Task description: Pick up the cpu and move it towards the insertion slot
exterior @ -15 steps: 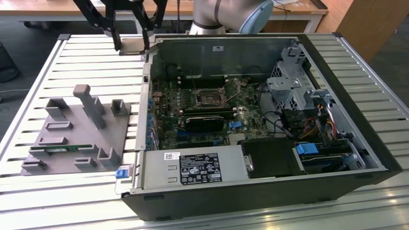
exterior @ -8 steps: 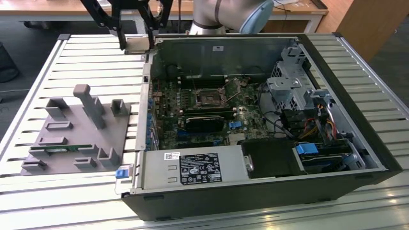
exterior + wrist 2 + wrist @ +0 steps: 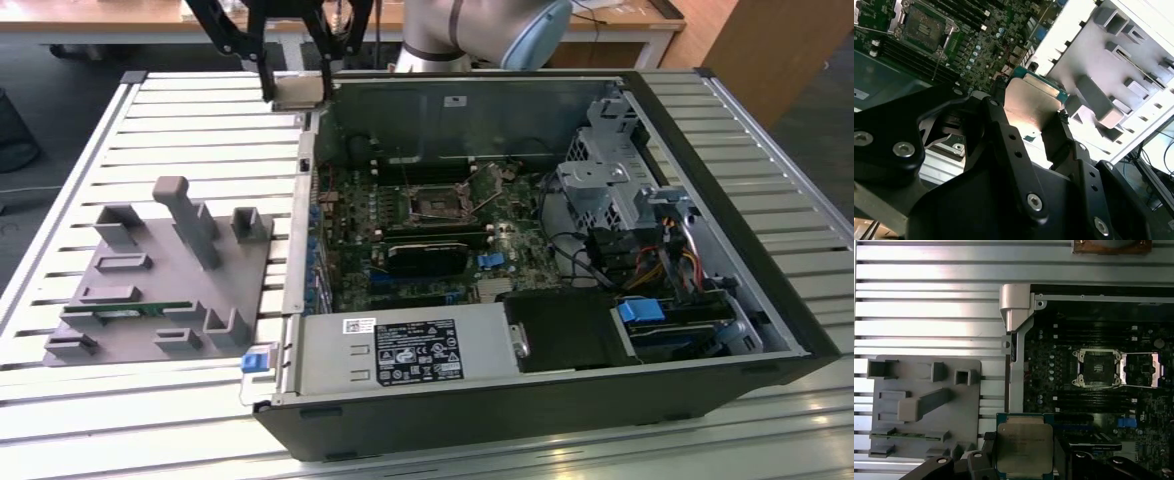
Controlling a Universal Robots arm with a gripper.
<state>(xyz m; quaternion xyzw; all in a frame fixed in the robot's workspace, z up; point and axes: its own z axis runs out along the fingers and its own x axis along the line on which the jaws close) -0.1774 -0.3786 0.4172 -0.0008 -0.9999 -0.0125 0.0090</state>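
Note:
My gripper (image 3: pixel 296 96) is shut on the cpu (image 3: pixel 300 88), a flat square chip with a silvery top, which it holds by two opposite edges. It hangs in the air above the open computer case's back corner, on the exterior view's left. In the first wrist view the cpu (image 3: pixel 1025 446) sits between the black fingers (image 3: pixel 988 452). The insertion slot (image 3: pixel 1097 368), a square socket with a shiny metal frame and dark centre, lies apart from it on the motherboard. The exterior view places the insertion slot (image 3: pixel 441 203) mid-board. In the second wrist view, the cpu (image 3: pixel 1029 97) and insertion slot (image 3: pixel 924 25) appear too.
The open computer case (image 3: pixel 721 150) lies on a slatted metal table (image 3: pixel 174 110), with a power supply (image 3: pixel 400 350), a drive cage (image 3: pixel 614 180) and cables inside. A grey plastic fixture (image 3: pixel 160 270) with upright posts stands on the exterior view's left and holds a green memory stick (image 3: pixel 134 310).

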